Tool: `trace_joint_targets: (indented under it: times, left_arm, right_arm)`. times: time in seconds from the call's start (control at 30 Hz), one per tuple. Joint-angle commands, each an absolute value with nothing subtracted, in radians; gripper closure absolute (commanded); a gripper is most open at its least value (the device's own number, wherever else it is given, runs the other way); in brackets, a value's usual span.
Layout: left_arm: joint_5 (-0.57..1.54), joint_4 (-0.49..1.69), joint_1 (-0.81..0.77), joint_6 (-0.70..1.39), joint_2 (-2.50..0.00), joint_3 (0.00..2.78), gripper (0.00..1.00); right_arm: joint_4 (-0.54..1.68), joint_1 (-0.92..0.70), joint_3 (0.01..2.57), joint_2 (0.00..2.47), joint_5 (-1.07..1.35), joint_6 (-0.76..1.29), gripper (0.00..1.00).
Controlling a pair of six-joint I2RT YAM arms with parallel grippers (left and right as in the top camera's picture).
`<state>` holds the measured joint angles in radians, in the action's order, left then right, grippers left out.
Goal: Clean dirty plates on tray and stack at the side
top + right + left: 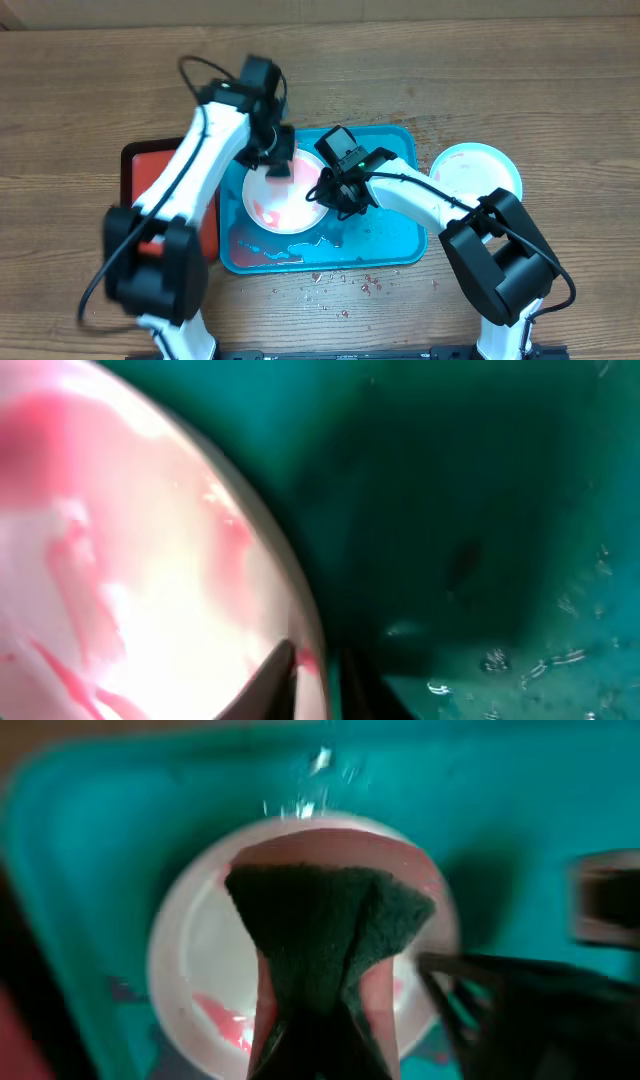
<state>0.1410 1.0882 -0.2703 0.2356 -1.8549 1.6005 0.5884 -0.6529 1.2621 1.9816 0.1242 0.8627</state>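
Fingers of the left gripper point(277, 160) clamp a sponge point(320, 925) above the white plate point(195, 955). The right gripper point(315, 678) straddles its rim, grip unclear. Scrubbing step, I think; next, rub the red smears point(225, 1020) firmly.

I'm seeing a robotics lab bench, prob.: left arm point(195, 165) & right arm point(415, 198) mounted at one wood-grain table point(70, 110), turquoise tray point(400, 248) btwn them.

table point(60, 100): brown wood | red tray point(138, 170): 1, dark rim, left side | scouring pad point(320, 920): dark green, folded | red spatter point(370, 288): on wood, front
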Motion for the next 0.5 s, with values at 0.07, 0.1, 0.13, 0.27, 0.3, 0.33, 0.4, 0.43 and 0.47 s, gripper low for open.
trace_joint_targets:
  times: [0.07,0.1,0.13,0.27,0.3,0.33,0.4,0.43,0.47]
  left_arm:
    - [0.092,1.121,-0.253,0.274,-1.724,1.634,0.96]
    - [0.093,1.129,-0.253,0.274,-1.719,1.634,0.96]
    - [0.092,1.138,-0.253,0.273,-1.718,1.634,0.96]
    - [0.092,1.179,-0.254,0.273,-1.726,1.632,0.96]
    - [0.092,1.185,-0.253,0.273,-1.728,1.631,0.96]
    - [0.089,1.193,-0.254,0.273,-1.728,1.631,0.96]
    - [0.079,1.203,-0.254,0.273,-1.728,1.631,0.96]
    - [0.073,1.206,-0.254,0.273,-1.728,1.631,0.96]
    - [0.070,1.208,-0.254,0.273,-1.728,1.631,0.96]
  right_arm:
    - [0.547,-0.641,1.243,2.004,0.078,0.836,0.78]
    - [0.536,-0.641,1.243,2.008,0.079,0.836,0.78]
    - [0.527,-0.641,1.243,2.012,0.079,0.836,0.78]
    - [0.533,-0.641,1.243,2.022,0.086,0.836,0.96]
    - [0.537,-0.641,1.243,2.020,0.102,0.828,0.96]
    - [0.540,-0.641,1.243,2.017,0.124,0.809,0.96]
    - [0.551,-0.640,1.246,2.006,0.167,0.773,0.96]
    - [0.567,-0.638,1.247,1.993,0.168,0.765,0.96]
    - [0.582,-0.636,1.248,1.976,0.160,0.756,0.96]
